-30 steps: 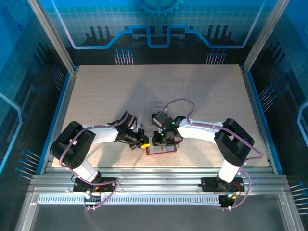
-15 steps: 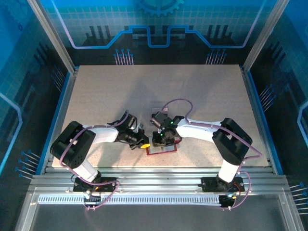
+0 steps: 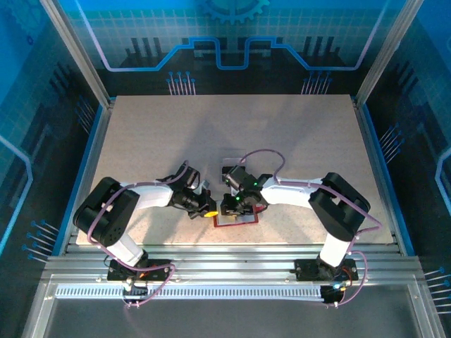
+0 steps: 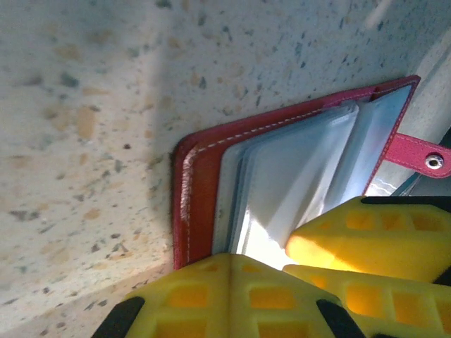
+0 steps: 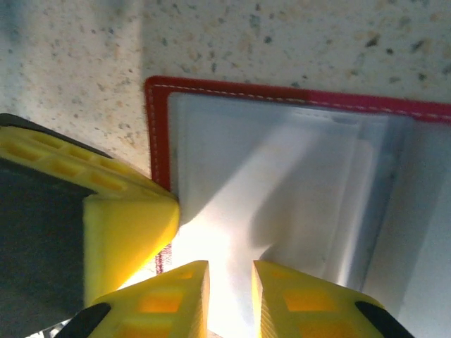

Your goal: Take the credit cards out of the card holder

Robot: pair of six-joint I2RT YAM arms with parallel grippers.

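The red card holder (image 3: 244, 220) lies open on the table near its front edge, pale grey pockets (image 5: 282, 176) facing up. Its red border (image 4: 197, 190) and snap tab (image 4: 423, 156) show in the left wrist view. My left gripper (image 3: 209, 210) is shut, its yellow fingertips (image 4: 211, 282) pressed on the holder's left edge. My right gripper (image 5: 230, 271) hovers low over the pockets, its fingers a narrow gap apart with nothing distinct between them. The credit cards are hidden inside the pockets; I cannot make out any card face.
A clear plastic box (image 3: 229, 162) lies just behind the right wrist. The two grippers (image 3: 227, 208) crowd together over the holder's left side. The metal rail (image 3: 225, 250) runs along the table's near edge. Bare speckled table (image 3: 232, 127) stretches behind.
The right gripper's fingers have drawn closer together and it has shifted slightly nearer over the holder. The left gripper has stayed shut in place.
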